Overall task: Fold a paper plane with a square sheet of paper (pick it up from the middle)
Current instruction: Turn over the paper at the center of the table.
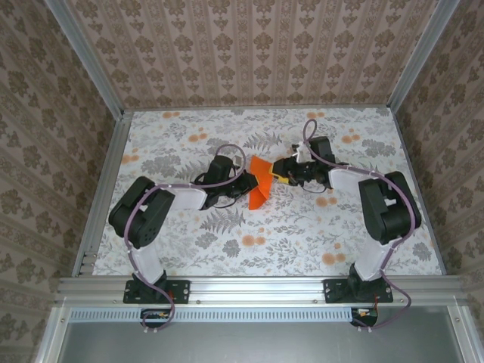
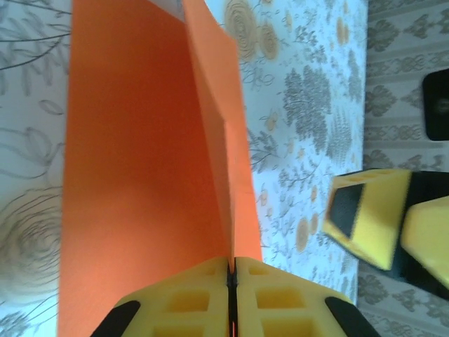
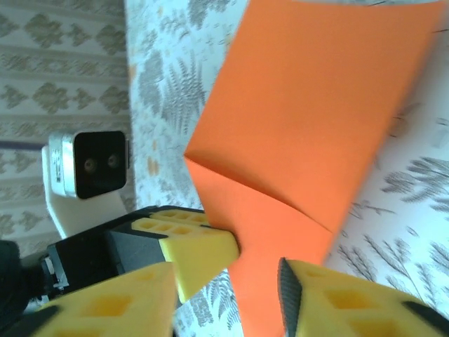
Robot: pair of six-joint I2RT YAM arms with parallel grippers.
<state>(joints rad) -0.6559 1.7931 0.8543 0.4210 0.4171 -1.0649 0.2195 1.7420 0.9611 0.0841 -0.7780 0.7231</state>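
Left wrist view puts the left claw [image 2: 231, 265] at the bottom of the picture with its two yellow fingers [image 2: 203, 277] pressed flat together, clenched on the middle of the orange paper's raised fold, whose thin edge runs between the pads. From that grip the paper stretches straight ahead of the claw, its long axis and raised fold in line with the fingers, over the flowered tablecloth [image 2: 309, 105]. Seen from above, the paper sits mid-table between the two arms, its length running from far side to near side, across the line joining the claws. Right of it, the right claw [image 3: 228, 291] has its fingers apart, clamping nothing; the paper's lower edge reaches toward the gap between them, and whether it touches either finger cannot be told. The left arm is the one gripping the paper, so any next pinch by the right arm would likely have to come in sideways from the right, toward the fold. No brand, label or writing can be read on the paper or the claws
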